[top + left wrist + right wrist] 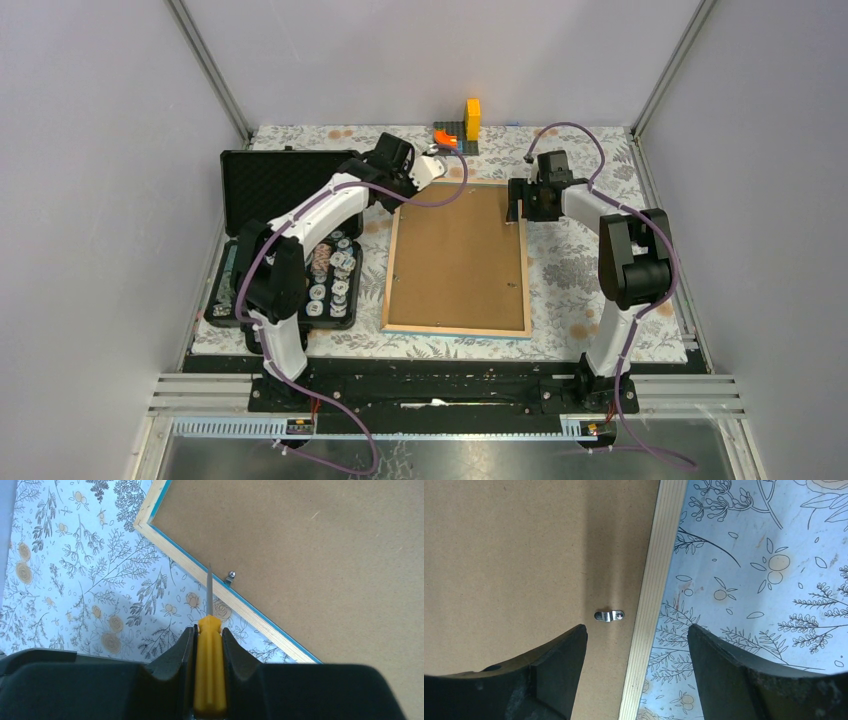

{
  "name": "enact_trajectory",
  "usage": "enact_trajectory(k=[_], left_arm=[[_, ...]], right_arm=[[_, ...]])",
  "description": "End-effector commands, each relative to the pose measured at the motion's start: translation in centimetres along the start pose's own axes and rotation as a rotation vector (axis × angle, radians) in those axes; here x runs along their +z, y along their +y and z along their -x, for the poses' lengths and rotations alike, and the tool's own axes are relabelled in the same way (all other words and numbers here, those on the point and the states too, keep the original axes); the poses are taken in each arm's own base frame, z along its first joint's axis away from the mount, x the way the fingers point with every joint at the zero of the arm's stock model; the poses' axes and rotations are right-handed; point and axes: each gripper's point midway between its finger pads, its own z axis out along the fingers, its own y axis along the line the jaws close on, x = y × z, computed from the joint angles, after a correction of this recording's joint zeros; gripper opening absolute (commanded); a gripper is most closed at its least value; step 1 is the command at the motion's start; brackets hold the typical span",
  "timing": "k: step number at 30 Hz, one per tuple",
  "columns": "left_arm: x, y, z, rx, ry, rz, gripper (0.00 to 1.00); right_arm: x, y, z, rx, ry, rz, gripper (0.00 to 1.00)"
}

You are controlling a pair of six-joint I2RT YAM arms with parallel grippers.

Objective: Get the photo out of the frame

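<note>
The frame (458, 258) lies flat at the middle of the bench, brown fibreboard back upward and pale wooden rim all round, resting on a floral cloth (560, 270). The photo is not visible from this side. The left gripper (208, 632) is at the frame's far left corner; its fingers (175, 655) are narrow, clamped on the yellow handle of a screwdriver (209, 670). The blade points forward across the rim, its tip just beside a small metal clip (230, 576) screwed into the backing; contact between tip and clip cannot be determined. A thin light-blue edge shows along the rim in the left wrist view. The right gripper (636, 630) hangs over the frame's far right corner with its fingers (559, 665) set wide, holding nothing, one over the backing and one over the cloth, the rim running between them. A second retaining clip (609, 615) sits on the backing just inside that rim. An open black case (285, 180) stands left of the frame.
</note>
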Motion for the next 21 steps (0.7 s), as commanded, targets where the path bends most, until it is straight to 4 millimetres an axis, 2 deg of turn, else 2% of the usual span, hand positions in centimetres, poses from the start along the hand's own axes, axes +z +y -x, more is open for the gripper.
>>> enact_trajectory(k=[1, 13, 21], left_arm=[[-0.6, 1.8, 1.5, 0.038, -0.010, 0.083, 0.00], [-0.5, -0.1, 0.3, 0.073, 0.047, 0.039, 0.00], [-0.2, -0.5, -0.1, 0.074, 0.061, 0.033, 0.00]], right_arm=[[0.4, 0.2, 0.1, 0.007, -0.007, 0.002, 0.80], [0.6, 0.3, -0.1, 0.008, 0.000, 0.007, 0.79], [0.5, 0.3, 0.2, 0.010, -0.007, 0.007, 0.79]])
